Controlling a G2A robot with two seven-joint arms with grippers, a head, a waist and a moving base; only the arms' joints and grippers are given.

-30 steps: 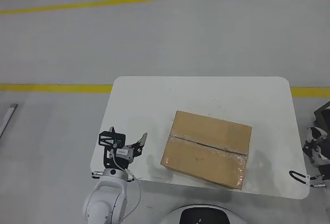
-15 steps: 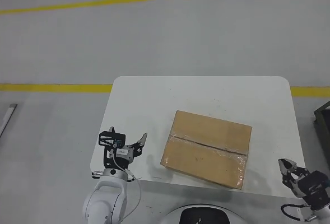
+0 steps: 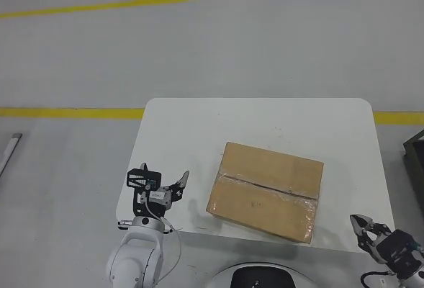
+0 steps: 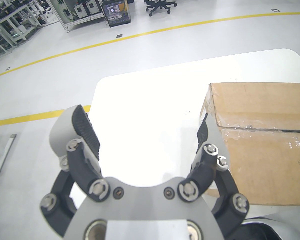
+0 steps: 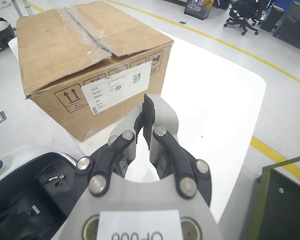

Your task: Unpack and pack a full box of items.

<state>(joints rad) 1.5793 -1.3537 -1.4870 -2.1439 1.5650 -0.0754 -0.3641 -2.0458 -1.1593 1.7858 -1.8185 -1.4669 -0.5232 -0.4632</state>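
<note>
Nearest the robot, the left gripper (image 3: 165, 173) hung over the near left part of the table (image 3: 269, 122), jaws spread wide and holding nothing. It stood beside the box (image 3: 265, 191), not touching it. The right gripper (image 5: 147, 101) sat at the near right edge of the table, its pads pressed together on nothing, pointing toward the labelled end of the box.

The cardboard box lay near the middle of the table, skewed to the table edges, with both top flaps down. A strip of clear tape (image 5: 82, 31) ran along the centre seam. In the right wrist view the tape looked torn at the end over the white label (image 5: 117, 86), and one flap edge sat slightly raised there.

Step in hand, as judged: approach to the box. Unpacking had not begun (no contents were visible). The next move probably calls for bringing a fingertip to the seam, catching the raised flap edge and lifting it. The other arm should steady the box against sliding on the smooth top.

The table was white with rounded corners. Beyond it lay pale floor with a yellow line (image 3: 60, 113) and a grey bar (image 3: 3, 160). A dark frame (image 5: 285, 176) stood at the right. Farther off stood equipment racks (image 4: 72, 3) and office chairs (image 4: 160, 1).
</note>
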